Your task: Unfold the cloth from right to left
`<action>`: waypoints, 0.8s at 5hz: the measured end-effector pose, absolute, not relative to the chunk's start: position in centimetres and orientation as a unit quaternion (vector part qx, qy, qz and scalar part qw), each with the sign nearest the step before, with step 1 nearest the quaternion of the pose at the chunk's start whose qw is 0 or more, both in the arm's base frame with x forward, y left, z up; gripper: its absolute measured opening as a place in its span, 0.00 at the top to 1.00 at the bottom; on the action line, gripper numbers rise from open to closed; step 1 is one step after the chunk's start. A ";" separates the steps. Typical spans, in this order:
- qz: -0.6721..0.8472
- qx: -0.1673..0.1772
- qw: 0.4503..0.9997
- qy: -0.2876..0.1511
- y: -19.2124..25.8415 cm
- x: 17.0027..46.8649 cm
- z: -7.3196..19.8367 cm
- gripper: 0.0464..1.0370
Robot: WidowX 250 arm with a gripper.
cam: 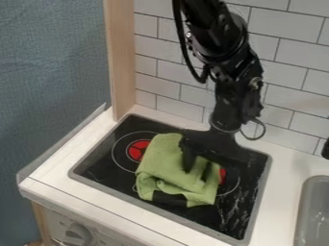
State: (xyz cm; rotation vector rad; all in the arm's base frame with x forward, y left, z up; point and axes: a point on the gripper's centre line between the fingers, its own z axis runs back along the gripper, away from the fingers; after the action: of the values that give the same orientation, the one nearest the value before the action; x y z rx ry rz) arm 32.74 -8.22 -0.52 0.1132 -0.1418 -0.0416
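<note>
Green cloth on the black stovetop of a toy kitchen, with the fingers of the single robot arm over its right part. The cloth lies bunched and folded near the middle of the stovetop, just beside the red centre of the left burner and partly over the right burner. Its long axis appears to run from far left to near right, though the folds make this approximate. The fingers are spread apart, one to the left and the other to the right and slightly nearer, with green fabric visible between them; whether their tips touch it cannot be told. Relative to the fingers, most of the cloth extends left and toward the near side, and only a narrow portion lies to their right. The coming move turns on this offset: the step in hand is probably to take the upper layer at the right and carry it left. Unfolding seems at an early stage. Too deep a pinch could catch both layers and drag the whole cloth.
</note>
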 end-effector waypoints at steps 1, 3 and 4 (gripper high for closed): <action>-0.017 0.062 0.995 -0.075 -8.0 32.9 -0.5 0.41; -0.008 0.062 0.995 -0.081 -8.0 32.9 -0.6 0.89; -0.007 0.062 0.995 -0.078 -7.9 32.7 -0.7 0.98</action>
State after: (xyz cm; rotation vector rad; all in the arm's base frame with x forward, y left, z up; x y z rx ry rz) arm 32.71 -7.95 -0.72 0.1242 -0.1560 -0.0132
